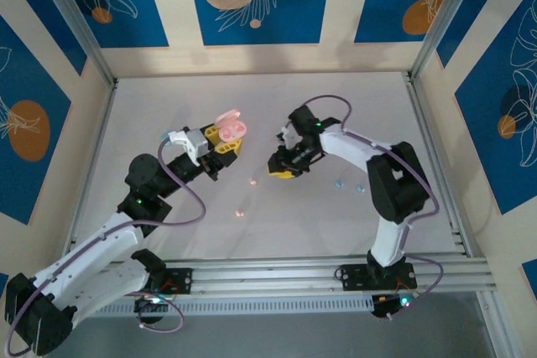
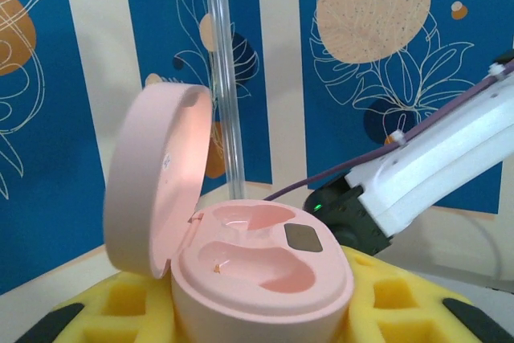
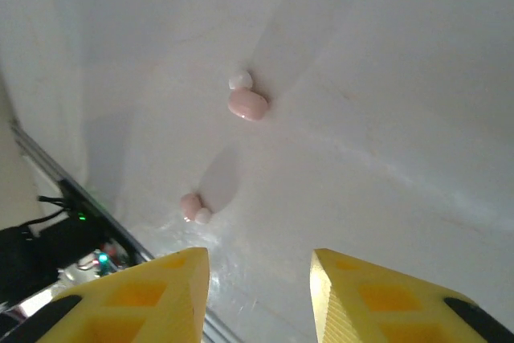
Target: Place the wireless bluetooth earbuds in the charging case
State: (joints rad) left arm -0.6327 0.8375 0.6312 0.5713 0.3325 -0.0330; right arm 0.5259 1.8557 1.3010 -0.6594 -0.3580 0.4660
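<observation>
Gripping open pink case (image 2: 265,275), earbuds (image 3: 247,104) lying loose

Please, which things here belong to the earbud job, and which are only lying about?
For the job:
- open pink charging case, held in the left claw
- two pink earbuds on the table, near the open right claw

Lying about for now:
- two light blue earbuds on the table; they do not match the pink case
</observation>
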